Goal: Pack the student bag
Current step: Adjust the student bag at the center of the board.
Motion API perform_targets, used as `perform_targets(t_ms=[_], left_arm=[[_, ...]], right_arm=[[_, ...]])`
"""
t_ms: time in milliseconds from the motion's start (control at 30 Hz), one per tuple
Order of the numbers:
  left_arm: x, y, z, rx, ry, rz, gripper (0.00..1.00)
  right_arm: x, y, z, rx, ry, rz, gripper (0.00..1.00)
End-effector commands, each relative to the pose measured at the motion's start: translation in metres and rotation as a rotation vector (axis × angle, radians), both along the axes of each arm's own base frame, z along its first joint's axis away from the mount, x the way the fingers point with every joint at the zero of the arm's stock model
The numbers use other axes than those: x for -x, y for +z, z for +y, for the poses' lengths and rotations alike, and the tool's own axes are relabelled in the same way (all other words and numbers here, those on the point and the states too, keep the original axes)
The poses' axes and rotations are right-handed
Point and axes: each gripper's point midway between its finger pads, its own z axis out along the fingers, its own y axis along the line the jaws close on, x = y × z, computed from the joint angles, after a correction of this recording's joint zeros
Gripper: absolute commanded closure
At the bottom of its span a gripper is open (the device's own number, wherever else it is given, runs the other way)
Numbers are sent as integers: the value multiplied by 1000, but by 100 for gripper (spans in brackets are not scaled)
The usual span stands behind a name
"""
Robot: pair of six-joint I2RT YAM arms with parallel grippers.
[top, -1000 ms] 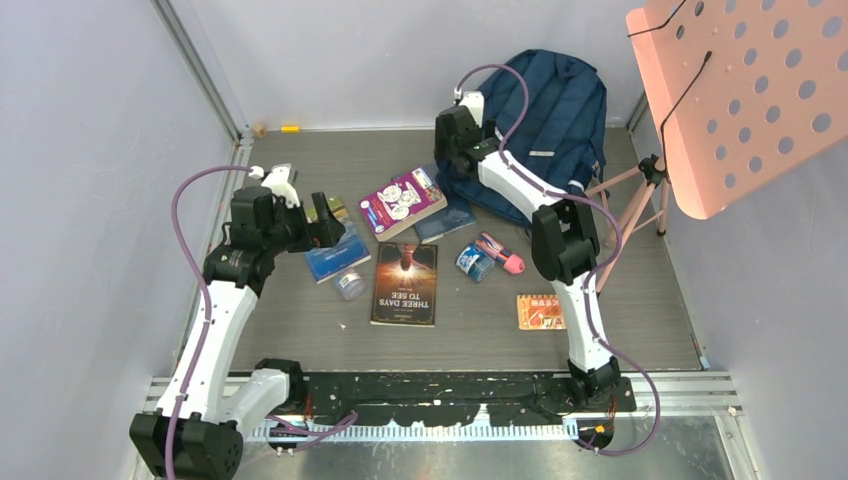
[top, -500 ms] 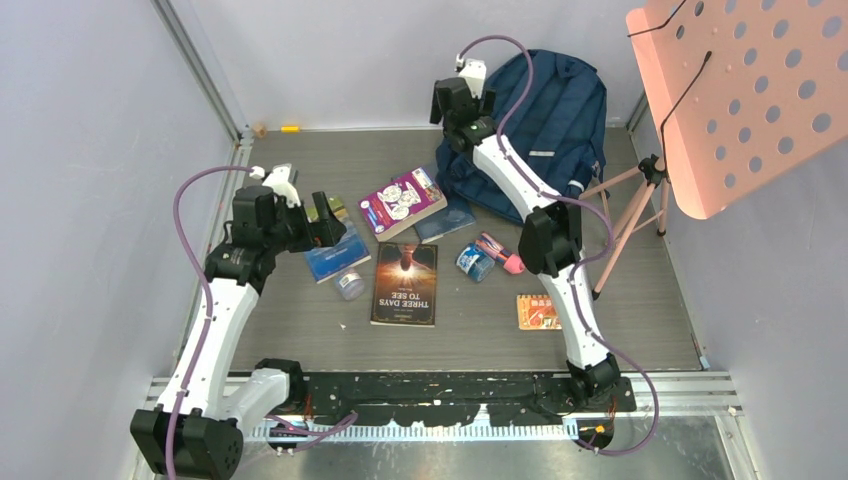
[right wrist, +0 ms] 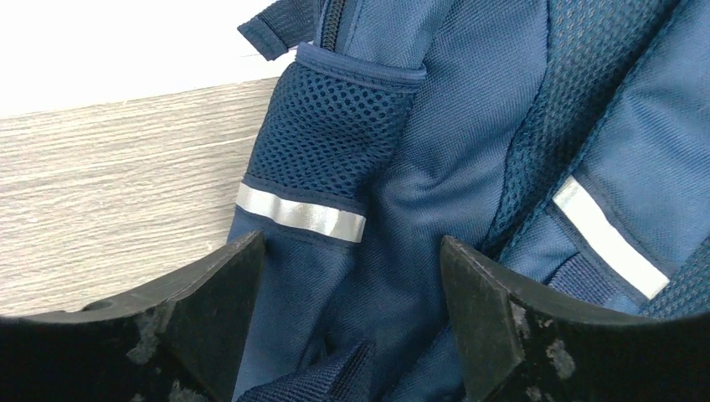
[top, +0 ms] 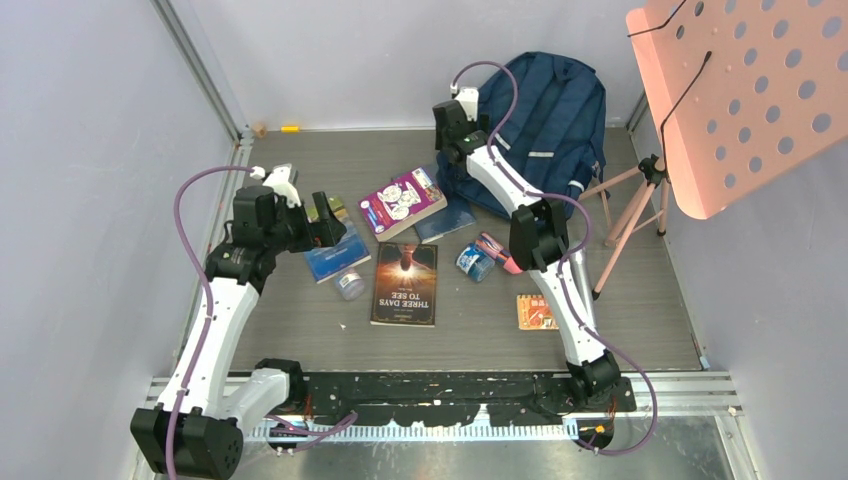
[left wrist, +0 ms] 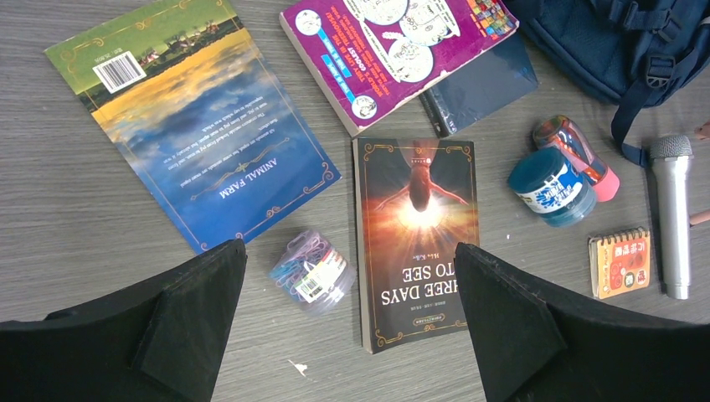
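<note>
The student bag (top: 560,115) is a navy backpack lying at the back of the table against the wall, straps up. In the right wrist view its mesh side pocket (right wrist: 339,126) with a reflective stripe (right wrist: 300,212) shows left of centre. My right gripper (top: 451,112) hovers at the bag's left edge, open. Its jaws (right wrist: 352,241) stand wide either side of navy fabric without pinching it. My left gripper (top: 325,220) hangs open over the books at the left, holding nothing. Below its jaws (left wrist: 350,245) lies a clear box of paper clips (left wrist: 311,270).
On the table lie a blue "Animal Farm" book (left wrist: 201,134), a purple comic book (left wrist: 402,42), a dark notebook (left wrist: 481,84), "Three Days to See" (left wrist: 419,234), a blue jar (left wrist: 548,186), a pink-capped tube (left wrist: 578,155) and a small orange notepad (left wrist: 619,264). A tripod (top: 630,215) with a pink perforated board (top: 740,90) stands at the right.
My right arm has shifted a little, lowering its gripper slightly at the bag's left edge. The left arm has not moved.
</note>
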Motion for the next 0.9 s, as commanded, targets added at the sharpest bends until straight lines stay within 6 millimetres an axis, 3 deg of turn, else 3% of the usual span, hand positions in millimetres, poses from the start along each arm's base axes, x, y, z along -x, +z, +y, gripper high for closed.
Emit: perform_targets(t_ms=[0, 33, 100, 133, 233, 367, 400, 433, 633, 667, 867], left_arm=[[-6, 5, -2, 10, -8, -30, 2], [-6, 4, -2, 9, -9, -29, 2], [-6, 4, -1, 6, -6, -28, 2], [-6, 4, -1, 5, -4, -27, 2], [-6, 3, 0, 1, -1, -27, 2], [-6, 3, 0, -2, 0, -26, 2], [-7, 3, 1, -2, 1, -26, 2], [-6, 3, 0, -1, -1, -27, 2], [-5, 8, 2, -6, 7, -54, 2], [-5, 9, 3, -8, 9, -60, 2], [-4, 13, 1, 0, 0, -72, 2]], right_arm=[[-9, 20, 7, -7, 27, -58, 26], [-13, 20, 13, -6, 65, -68, 42], [-17, 24, 18, -8, 97, -85, 64], [-18, 25, 19, -6, 102, -89, 67], [-19, 40, 20, 1, 119, -111, 94], [-14, 74, 19, -14, 137, -154, 100], [-12, 95, 19, -24, 146, -185, 100], [-10, 97, 22, -32, 168, -190, 100], [14, 181, 31, -64, 310, -324, 100], [24, 208, 30, -78, 333, -368, 100], [49, 258, 35, -114, 431, -443, 100]])
